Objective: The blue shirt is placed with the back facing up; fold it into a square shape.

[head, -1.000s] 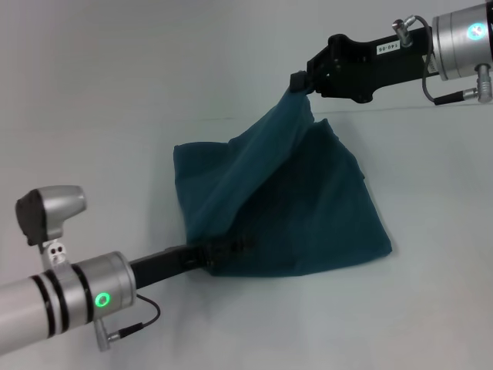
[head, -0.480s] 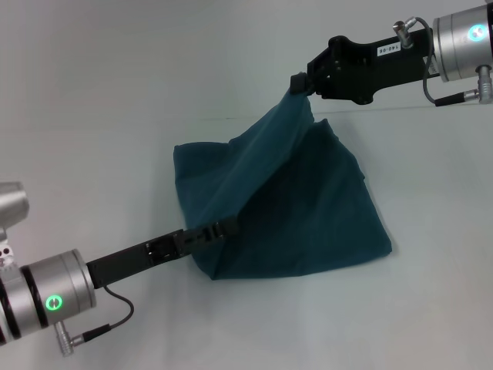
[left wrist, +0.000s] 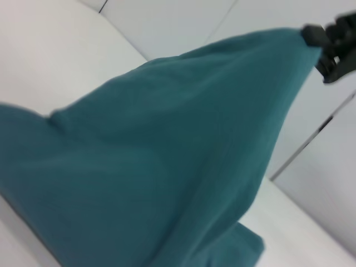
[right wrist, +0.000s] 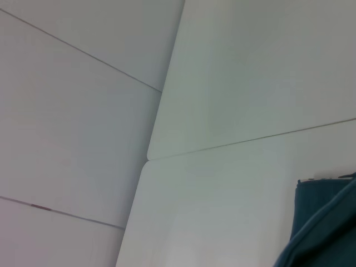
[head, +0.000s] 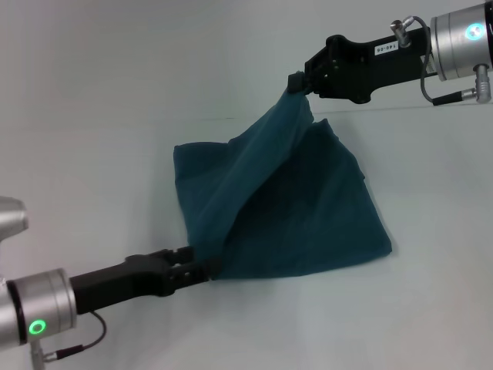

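Observation:
The blue shirt (head: 300,208) lies partly folded on the white table, one corner pulled up into a peak. My right gripper (head: 296,82) is shut on that raised corner, holding it above the far edge of the cloth. My left gripper (head: 203,269) is low at the shirt's near-left corner, open just above its edge. In the left wrist view the blue shirt (left wrist: 156,167) fills most of the picture, rising to the right gripper (left wrist: 328,47) far off. A bit of the blue shirt (right wrist: 325,228) shows in the right wrist view.
The white table (head: 100,154) spreads around the shirt on all sides, with thin panel seams (right wrist: 156,153) crossing it. Nothing else stands on it.
My left gripper has drawn back and slightly up from over the shirt's near-left part to its near-left corner. The right gripper still holds the raised corner in place.

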`<state>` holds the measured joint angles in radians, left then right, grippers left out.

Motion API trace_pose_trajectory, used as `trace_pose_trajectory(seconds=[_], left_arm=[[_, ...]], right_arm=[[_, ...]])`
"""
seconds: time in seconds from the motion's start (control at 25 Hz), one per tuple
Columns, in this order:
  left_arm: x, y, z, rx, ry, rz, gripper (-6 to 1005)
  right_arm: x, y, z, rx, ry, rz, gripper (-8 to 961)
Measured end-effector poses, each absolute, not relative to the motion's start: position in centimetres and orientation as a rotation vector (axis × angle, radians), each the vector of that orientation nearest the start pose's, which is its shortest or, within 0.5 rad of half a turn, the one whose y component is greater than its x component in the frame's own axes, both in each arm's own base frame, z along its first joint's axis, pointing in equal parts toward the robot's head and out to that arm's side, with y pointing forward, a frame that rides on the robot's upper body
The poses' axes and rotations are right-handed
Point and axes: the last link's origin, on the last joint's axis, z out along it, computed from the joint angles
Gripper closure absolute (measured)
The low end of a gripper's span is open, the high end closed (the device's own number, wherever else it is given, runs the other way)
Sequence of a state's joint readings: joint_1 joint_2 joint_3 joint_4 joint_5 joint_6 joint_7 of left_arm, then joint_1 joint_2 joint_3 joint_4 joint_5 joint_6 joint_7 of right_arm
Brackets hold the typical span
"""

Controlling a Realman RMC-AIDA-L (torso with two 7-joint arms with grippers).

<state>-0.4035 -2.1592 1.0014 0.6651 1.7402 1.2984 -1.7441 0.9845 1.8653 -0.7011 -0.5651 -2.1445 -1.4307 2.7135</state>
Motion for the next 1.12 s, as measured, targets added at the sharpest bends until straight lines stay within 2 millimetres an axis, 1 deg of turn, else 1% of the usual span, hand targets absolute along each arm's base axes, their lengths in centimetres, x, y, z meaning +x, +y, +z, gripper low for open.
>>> trace_pose_trajectory(seconds=[0.04, 0.16, 0.36, 0.48, 0.68, 0.92, 1.12], left_arm=[[-26.4, 31.5, -5.1, -2.501, -1.175, -0.793, 212], [-26.9, 31.7, -4.9, -2.468, -1.116, -0.774, 211], [-27.3, 32.6, -5.5, -2.433, -1.109, -0.718, 211], [-27.1, 33.1, -6.2, -2.435, -1.106, -0.673, 211], [-26.6, 33.8, -7.3, -2.443, -1.106, -0.620, 281], [-26.1, 34.4, -7.5, -2.422, -1.159, -0.650, 377], [-26.1, 34.3, -7.5, -2.413, -1.184, -0.660, 632]], right_arm=[[14.8, 45.5, 6.6, -2.294, 1.878, 0.628, 913], [14.9, 45.5, 6.4, -2.289, 1.887, 0.628, 913], [15.0, 45.4, 6.3, -2.289, 1.893, 0.628, 913], [15.0, 45.4, 6.3, -2.288, 1.894, 0.628, 913], [15.0, 45.4, 6.4, -2.286, 1.894, 0.631, 913], [15.0, 45.5, 6.4, -2.283, 1.894, 0.633, 914], [15.0, 45.5, 6.4, -2.282, 1.893, 0.633, 914]])
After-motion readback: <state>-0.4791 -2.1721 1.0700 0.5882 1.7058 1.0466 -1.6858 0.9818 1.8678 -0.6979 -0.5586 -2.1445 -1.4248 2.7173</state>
